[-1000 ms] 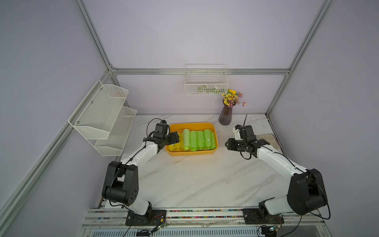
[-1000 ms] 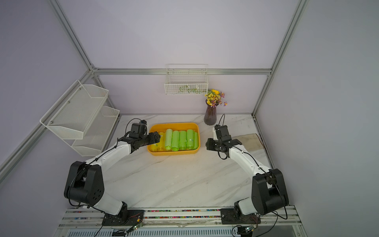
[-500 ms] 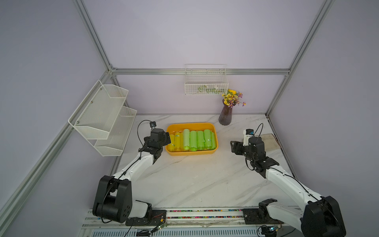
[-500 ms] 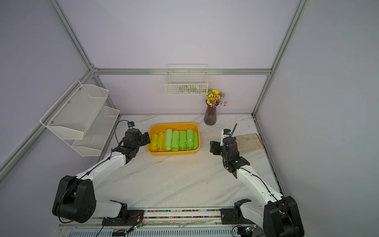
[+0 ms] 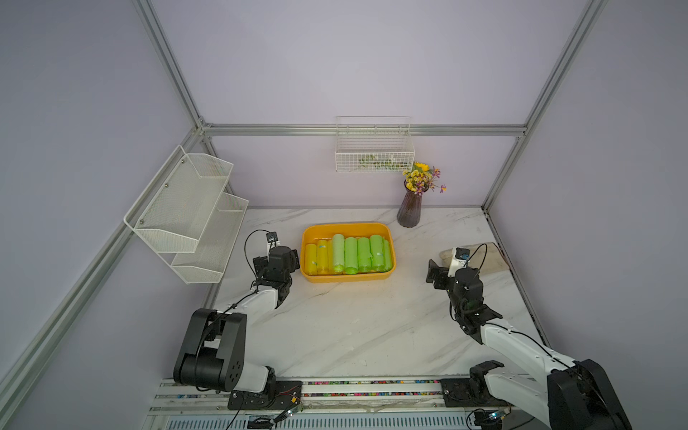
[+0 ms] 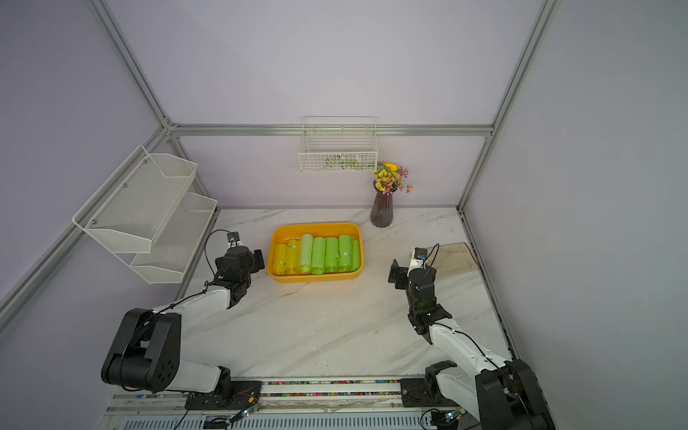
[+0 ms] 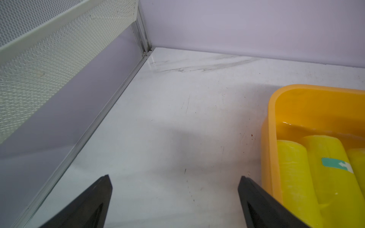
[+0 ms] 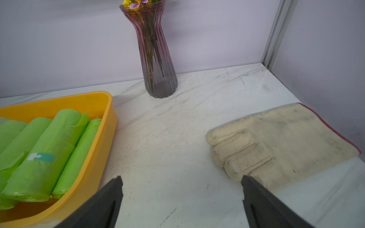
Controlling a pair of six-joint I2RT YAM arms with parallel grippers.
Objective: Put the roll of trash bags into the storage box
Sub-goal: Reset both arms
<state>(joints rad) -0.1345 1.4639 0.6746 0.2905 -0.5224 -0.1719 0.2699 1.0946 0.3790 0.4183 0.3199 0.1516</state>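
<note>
Rolls [image 5: 350, 257] lie in the box [image 5: 346, 225], left gripper [image 7: 174, 177] and right gripper [image 8: 181, 177] both spread empty, so I'd retreat clear of its rim

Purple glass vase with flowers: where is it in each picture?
In a top view: purple ribbed glass vase, by the back wall.
In a top view: vase, same place.
Left wrist: not in it.
Right wrist: vase against the wall.
Shared landmark: shallow orange-yellow plastic tub.
</note>
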